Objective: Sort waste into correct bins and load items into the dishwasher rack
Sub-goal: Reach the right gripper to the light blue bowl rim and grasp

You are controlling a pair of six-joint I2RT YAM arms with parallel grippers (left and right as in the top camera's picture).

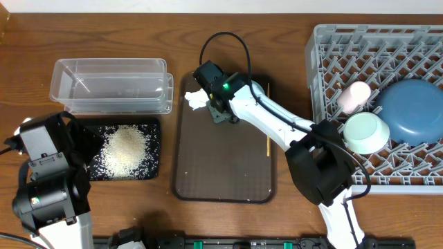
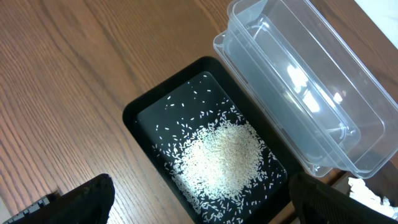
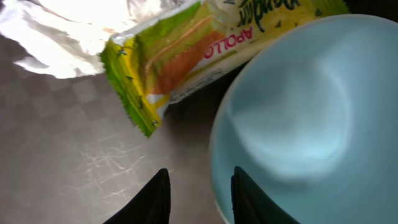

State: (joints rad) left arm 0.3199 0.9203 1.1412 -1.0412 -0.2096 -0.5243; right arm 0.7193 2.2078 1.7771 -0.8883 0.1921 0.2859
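While the left gripper point(image 2: 199, 180) stands apart, we cannot tell if the right gripper point(image 3: 200, 177) clamps the light-blue bowl point(image 3: 298, 124).

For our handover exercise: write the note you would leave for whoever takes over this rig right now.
Left end effector: open, empty, over the black tray.
Right end effector: fingers straddle the rim of the light-blue bowl on the brown serving tray; grip not confirmed.
Done: rice is in the black tray; pink cup, mint-green bowl and dark-blue dish are in the rack.
To do: light-blue bowl into the rack; tissue and snack wrapper, both on the serving tray, into a bin. The clear tub holds nothing.
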